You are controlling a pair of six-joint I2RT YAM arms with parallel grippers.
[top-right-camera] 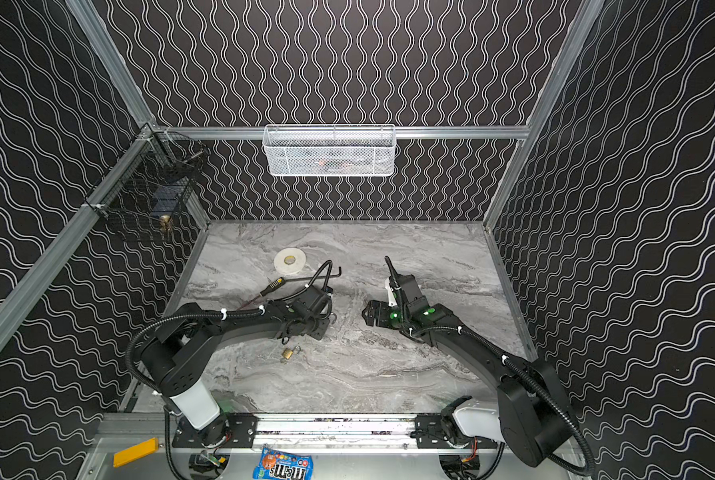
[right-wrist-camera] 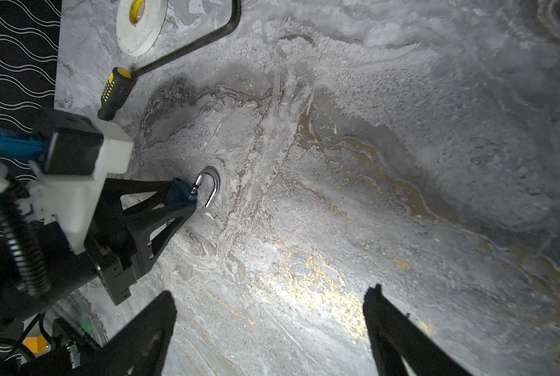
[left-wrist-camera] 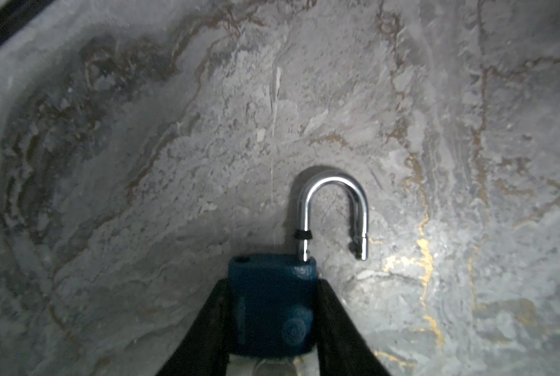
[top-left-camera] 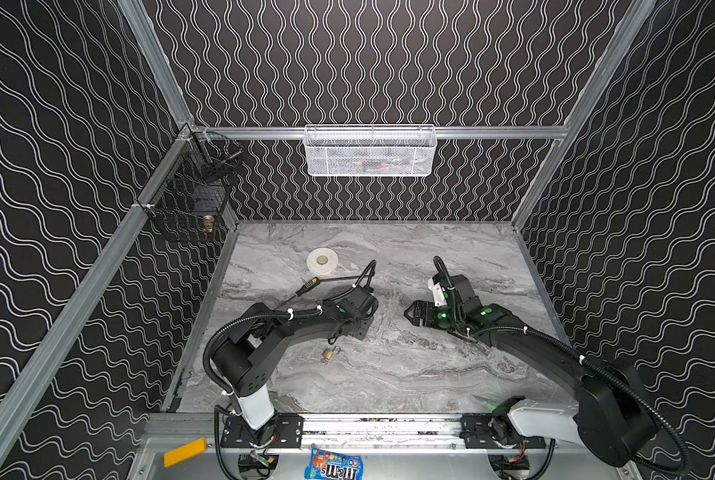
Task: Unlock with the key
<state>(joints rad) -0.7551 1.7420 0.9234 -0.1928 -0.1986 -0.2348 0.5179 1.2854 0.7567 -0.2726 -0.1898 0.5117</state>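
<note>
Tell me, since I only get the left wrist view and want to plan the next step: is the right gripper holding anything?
Observer: No. The right gripper is open, with nothing between its fingers.
Operator: Is there any lock out there besides mine?
Observer: Yes. Apart from your blue padlock, a small brass padlock lies on the table, close by the left arm.
</note>
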